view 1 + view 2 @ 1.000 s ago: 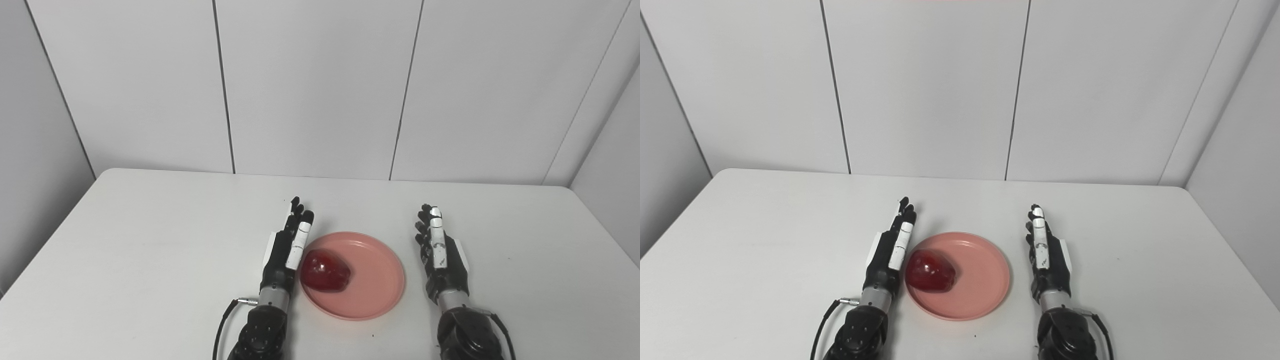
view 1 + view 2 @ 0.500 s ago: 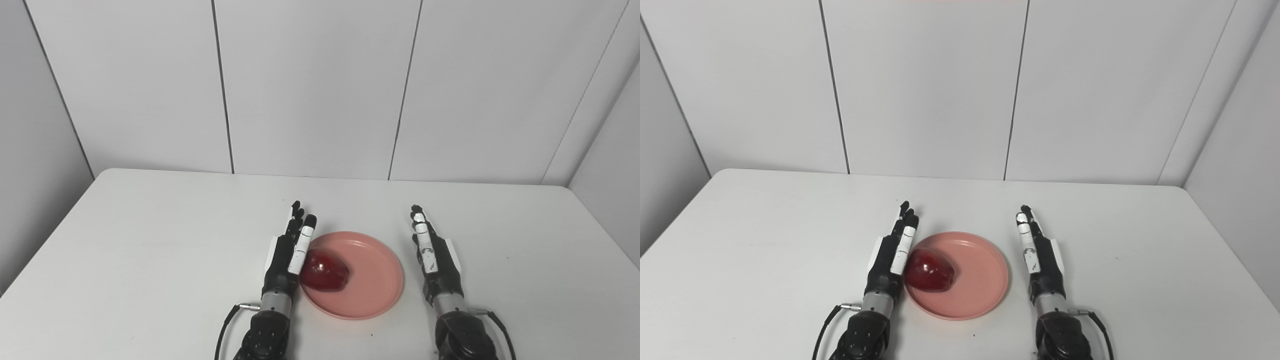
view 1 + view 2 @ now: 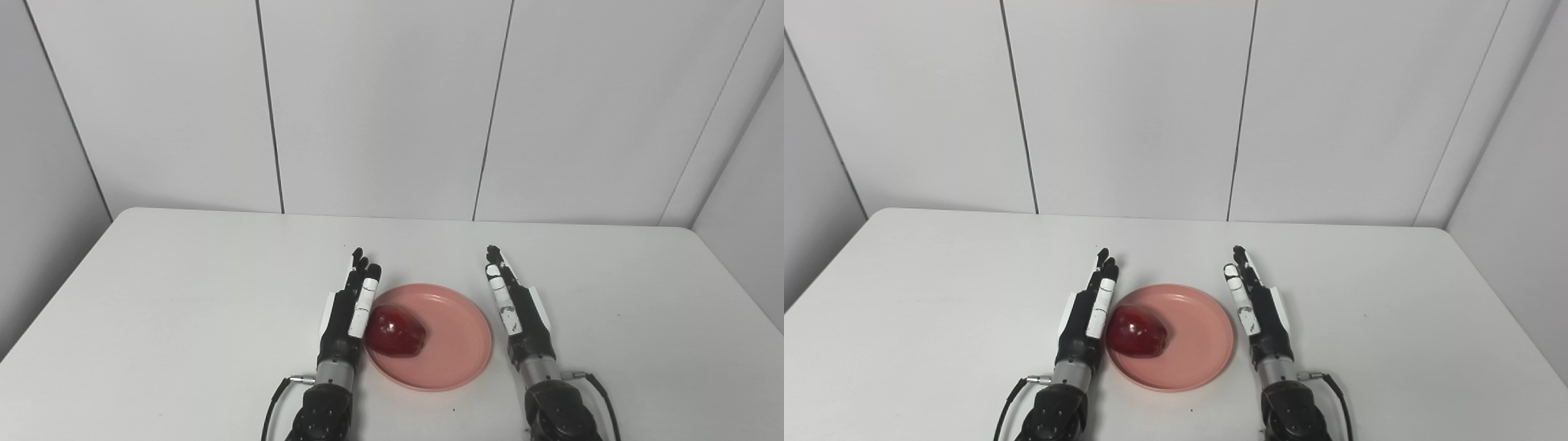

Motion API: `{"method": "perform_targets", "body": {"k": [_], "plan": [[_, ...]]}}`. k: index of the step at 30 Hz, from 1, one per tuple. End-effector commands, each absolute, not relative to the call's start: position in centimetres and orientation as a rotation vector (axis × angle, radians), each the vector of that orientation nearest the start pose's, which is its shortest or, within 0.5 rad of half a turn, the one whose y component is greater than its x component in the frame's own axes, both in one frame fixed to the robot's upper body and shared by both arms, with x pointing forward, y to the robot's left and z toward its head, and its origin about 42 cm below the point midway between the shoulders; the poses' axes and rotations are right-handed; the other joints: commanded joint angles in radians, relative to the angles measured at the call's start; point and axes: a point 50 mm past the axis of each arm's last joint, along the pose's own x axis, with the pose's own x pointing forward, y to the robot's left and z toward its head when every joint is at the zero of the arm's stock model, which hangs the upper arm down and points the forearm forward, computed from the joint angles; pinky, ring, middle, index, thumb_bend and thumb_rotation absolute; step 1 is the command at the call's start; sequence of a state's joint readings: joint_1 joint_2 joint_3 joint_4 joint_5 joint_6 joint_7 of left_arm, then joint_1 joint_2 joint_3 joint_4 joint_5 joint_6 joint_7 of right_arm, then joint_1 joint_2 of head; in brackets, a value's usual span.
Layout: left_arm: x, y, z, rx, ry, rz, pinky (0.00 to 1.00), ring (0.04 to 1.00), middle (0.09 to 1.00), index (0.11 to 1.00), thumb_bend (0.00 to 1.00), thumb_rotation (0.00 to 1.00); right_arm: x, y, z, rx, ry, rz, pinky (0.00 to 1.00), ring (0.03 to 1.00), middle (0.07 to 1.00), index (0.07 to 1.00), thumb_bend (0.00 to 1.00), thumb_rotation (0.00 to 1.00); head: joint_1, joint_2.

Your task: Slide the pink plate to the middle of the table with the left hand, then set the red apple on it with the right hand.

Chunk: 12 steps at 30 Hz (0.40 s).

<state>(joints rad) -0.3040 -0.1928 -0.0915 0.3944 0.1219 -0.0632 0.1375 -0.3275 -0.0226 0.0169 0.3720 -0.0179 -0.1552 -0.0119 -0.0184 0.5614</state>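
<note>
- Left eye view gives me the white table from above, with grey wall panels behind it.
- I see the pink plate lying flat near the middle of the table, toward the near edge, between my two hands.
- The red apple sits on the plate, on its left part, close to the left rim.
- My left hand comes in from the bottom left and stands edge-on, fingers straight and together, pointing away from me toward the wall. It holds nothing.
- That hand sits just beside the plate's left rim, and its inner side looks to be touching or almost touching the apple; I cannot tell which from here.
- My right hand comes in from the bottom right, also stretched out flat with fingers straight and empty, leaning slightly inward at the tips.
- It lies just beside the plate's right rim; whether it touches the rim I cannot tell.
- A cable loops out by the left wrist, and another by the right wrist.
- Both forearms are cut off by the bottom edge of the picture.
</note>
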Motion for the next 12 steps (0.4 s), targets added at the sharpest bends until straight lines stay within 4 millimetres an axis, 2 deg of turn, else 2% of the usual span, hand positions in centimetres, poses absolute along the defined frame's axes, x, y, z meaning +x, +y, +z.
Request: {"method": "perform_targets", "body": {"k": [1, 5, 12], "plan": [[35.35, 8.38, 8.24, -0.038, 0.089, -0.063, 1.00, 1.000, 1.000, 1.000, 0.76, 1.00, 37.39, -18.99, 8.58, -0.027, -0.090, 0.090, 1.00, 1.000, 0.972, 0.960, 0.87, 1.00, 0.000, 0.000], [35.41, 8.49, 8.30, -0.049, 0.095, -0.062, 1.00, 1.000, 1.000, 1.000, 0.77, 1.00, 37.51, -19.05, 8.24, -0.003, -0.085, 0.087, 1.00, 1.000, 0.971, 0.955, 0.91, 1.00, 0.001, -0.001], [35.39, 8.59, 8.27, -0.061, 0.095, -0.058, 1.00, 1.000, 1.000, 1.000, 0.78, 1.00, 37.56, -19.09, 8.25, 0.008, -0.079, 0.091, 1.00, 1.000, 0.967, 0.959, 0.92, 1.00, -0.001, 0.001]]}}
